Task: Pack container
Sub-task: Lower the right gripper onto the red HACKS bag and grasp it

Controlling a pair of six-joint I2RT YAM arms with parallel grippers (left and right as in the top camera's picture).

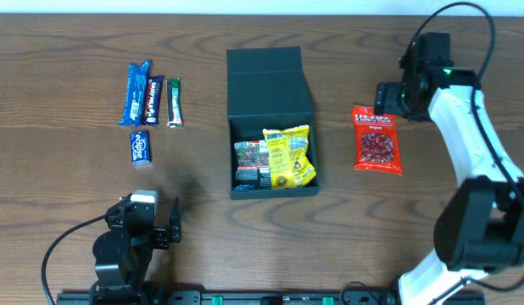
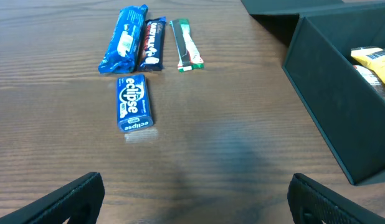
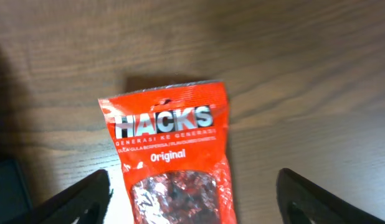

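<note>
2 grippers, both wide | left gripper lower left | right gripper over HACKS bag, right of container | container centre, lid open, yellow packet inside

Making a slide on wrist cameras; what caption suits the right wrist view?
Right gripper, jaws open, poised over a red HACKS Original bag lying on the wooden table.

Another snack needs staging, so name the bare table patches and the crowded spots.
Bare wood lies between the eclipse pack and the container, between the container and the Hacks bag, and in front of the container. Crowded: the bar cluster and the container's interior.
</note>
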